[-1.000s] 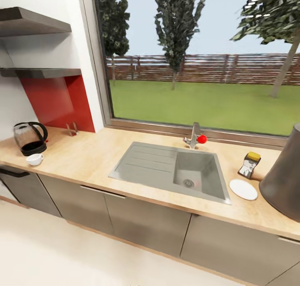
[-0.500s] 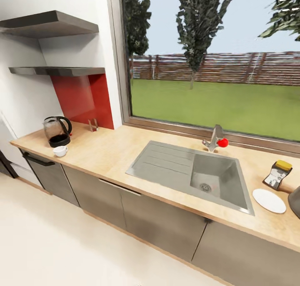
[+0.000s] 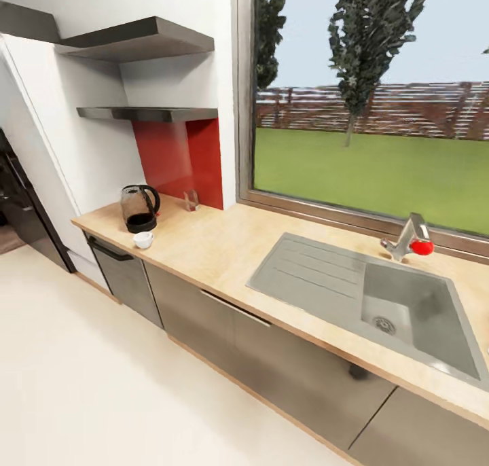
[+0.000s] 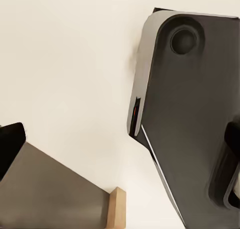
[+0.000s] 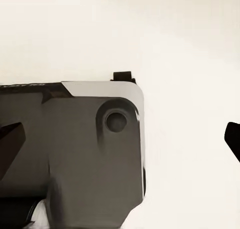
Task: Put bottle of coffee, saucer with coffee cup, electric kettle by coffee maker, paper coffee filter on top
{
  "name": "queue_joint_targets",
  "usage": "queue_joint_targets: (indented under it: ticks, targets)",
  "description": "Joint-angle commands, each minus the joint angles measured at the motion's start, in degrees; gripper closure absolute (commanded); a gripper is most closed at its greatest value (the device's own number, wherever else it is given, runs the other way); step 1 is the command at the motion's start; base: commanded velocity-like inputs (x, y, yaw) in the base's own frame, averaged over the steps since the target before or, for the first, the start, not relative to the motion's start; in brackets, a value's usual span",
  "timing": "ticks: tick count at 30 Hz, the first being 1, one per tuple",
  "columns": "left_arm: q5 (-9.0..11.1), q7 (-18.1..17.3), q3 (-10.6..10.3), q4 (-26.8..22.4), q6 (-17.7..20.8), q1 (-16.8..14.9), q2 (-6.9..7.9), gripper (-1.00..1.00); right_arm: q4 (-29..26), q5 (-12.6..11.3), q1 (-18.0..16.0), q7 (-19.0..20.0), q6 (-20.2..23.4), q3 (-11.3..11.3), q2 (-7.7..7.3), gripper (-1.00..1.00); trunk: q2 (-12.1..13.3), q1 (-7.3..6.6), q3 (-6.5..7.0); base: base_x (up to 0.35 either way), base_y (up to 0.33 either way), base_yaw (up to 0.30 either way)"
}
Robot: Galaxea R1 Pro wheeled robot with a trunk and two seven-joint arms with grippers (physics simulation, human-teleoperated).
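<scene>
View: the head camera has swung left along the long beige wood-look worktop (image 3: 224, 248); the coffee jar, white saucer and dark coffee maker seen at the right a second ago are out of frame.
Meaning: by the look of it, the robot is heading for the pieces left to fetch.
Kettle: the rounded smoky glass electric kettle with black base (image 3: 139, 208) stands at the worktop's far left end.
Cup: the small white coffee cup (image 3: 143, 240) sits just in front of it.
Shelves: two dark grey slab shelves (image 3: 146, 113) hang above.
Hands: both wrist cameras look down at pale floor and the robot's dark base; open or closed cannot be told, and both task pieces lie well apart from the robot.
</scene>
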Motion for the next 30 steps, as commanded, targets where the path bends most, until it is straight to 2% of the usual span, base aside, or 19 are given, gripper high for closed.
queue_joint_targets:
  ticks: [1,13,21,24,27,29,30]
  targets:
    - [0.6,-0.3,-0.5,0.1,-0.2,-0.1,-0.01,-1.0,-0.1,0.5,0.1,0.2,0.1,-0.5,-0.1,-1.0,-0.1,0.05,-0.14,0.147,0.277,0.275]
    - [0.6,-0.3,-0.4,0.1,-0.2,-0.4,-0.01,-1.0,-0.1,0.5,1.2,0.2,0.1,-0.5,-0.86,-1.0,-0.1,0.05,-0.54,0.172,0.278,0.263]
    - [0.5,-0.2,-0.4,0.1,-0.2,-0.4,0.35,-1.0,-0.1,1.2,4.4,0.2,0.2,-0.4,-2.66,-1.0,-0.1,0.05,-0.76,0.226,0.256,0.168]
    - [0.5,-0.2,-0.4,0.1,-0.2,-0.4,0.42,-1.0,-0.1,2.9,4.8,0.2,0.2,-0.4,-2.84,-1.0,-0.1,0.05,-0.77,0.238,0.253,0.026]
    - [0.5,-0.2,-0.4,0.1,-0.2,-0.4,0.38,-1.0,-0.1,6.5,4.9,0.2,0.2,-0.3,-2.58,-1.0,-0.1,0.05,-0.77,0.241,0.253,0.008]
    - [0.5,-0.2,-0.4,0.1,-0.2,-0.4,0.31,-1.0,-0.1,10.0,4.9,0.2,0.1,-0.3,-2.38,-1.0,-0.1,0.05,-0.77,0.241,0.253,0.003]
    - [0.5,-0.2,-0.4,0.1,-0.2,-0.4,0.29,-1.0,-0.1,10.8,4.9,0.2,0.1,-0.3,-2.34,-1.0,-0.1,0.05,-0.77,0.241,0.253,0.002]
